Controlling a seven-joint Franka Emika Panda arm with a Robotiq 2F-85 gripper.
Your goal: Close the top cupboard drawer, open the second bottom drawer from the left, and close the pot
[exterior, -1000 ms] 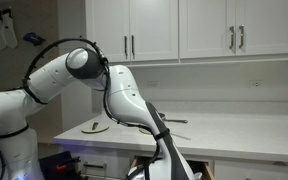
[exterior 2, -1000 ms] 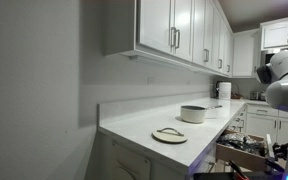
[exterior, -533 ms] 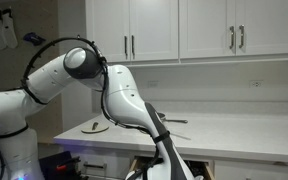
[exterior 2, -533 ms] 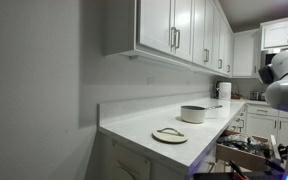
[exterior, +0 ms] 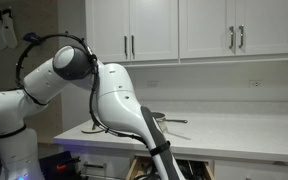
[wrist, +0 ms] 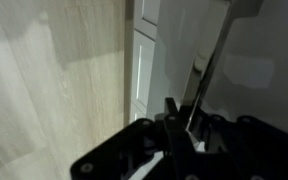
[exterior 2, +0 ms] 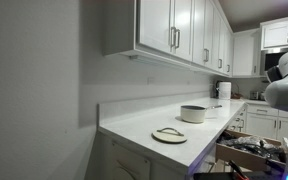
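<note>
Farther along swung the arm (exterior: 112,92) than a second before. Its gripper (wrist: 181,125) was pressed together, the open drawer's (exterior 2: 246,145) handle (wrist: 210,68) rising just beyond its tips.

Both exterior views face the countertop (exterior: 244,135) (exterior 2: 129,125) (wrist view hugs a drawer front (wrist: 54,90)).

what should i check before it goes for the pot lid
1. Top cupboard doors closed: ok, all shut in both exterior views.
2. Bottom drawer open: ok, pulled out with contents showing.
3. Pot covered: not ok, it stands open; the lid lies on the counter, apart from it.
4. Gripper empty: cannot tell; it is shut close by a silver bar handle in the wrist view.
</note>
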